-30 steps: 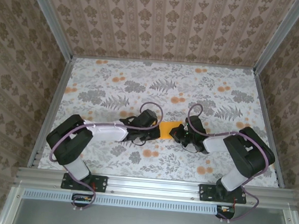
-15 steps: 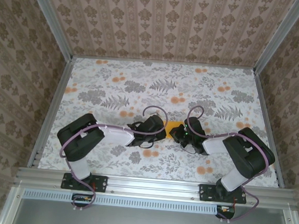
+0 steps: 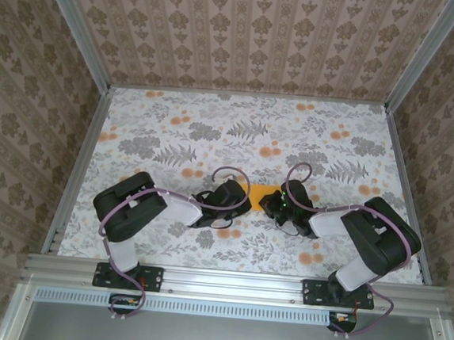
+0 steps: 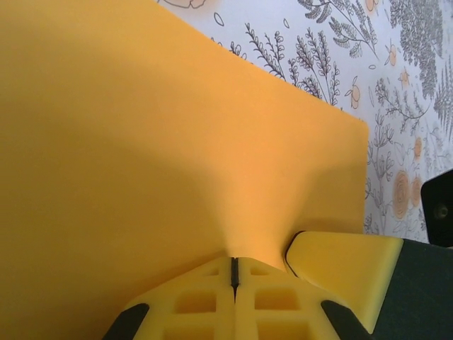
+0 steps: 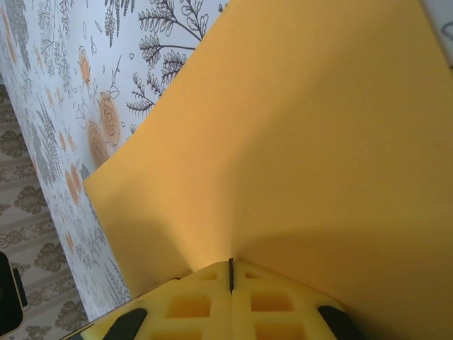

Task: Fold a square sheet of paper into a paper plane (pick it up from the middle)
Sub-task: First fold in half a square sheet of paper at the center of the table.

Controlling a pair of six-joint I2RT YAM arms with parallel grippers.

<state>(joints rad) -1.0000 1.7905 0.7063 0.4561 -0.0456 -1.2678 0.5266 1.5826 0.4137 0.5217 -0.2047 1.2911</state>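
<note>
Two arms: both reach inward over the flowered table (image 3: 215, 121) and meet near its middle, a little toward the near edge.
Change, left arm: since a second ago its elbow has swung inward to the right, and the left gripper (image 3: 240, 197) has closed in on the paper.
Change, right arm: it sits almost where it was, the right gripper (image 3: 270, 204) at the paper's right side.
Change, paper: the orange patch seen from above is still a small sliver between the two wrists.
Paper, place: the square sheet of paper (image 3: 265, 192) lies between the grippers, touched by both.
Left pincer: in the left wrist view the left gripper (image 4: 234, 263) has its yellow fingers pressed together on the sheet (image 4: 177, 142), only a thin dark seam between them.
Right pincer: the right gripper (image 5: 230, 268) is likewise clamped on the sheet (image 5: 297, 142).
Paper, heading: in the left wrist view one corner points to the upper right; in the right wrist view one points to the lower left.
Long axis: the visible sliver is wider across than deep; the whole sheet's axis cannot be told.
</note>
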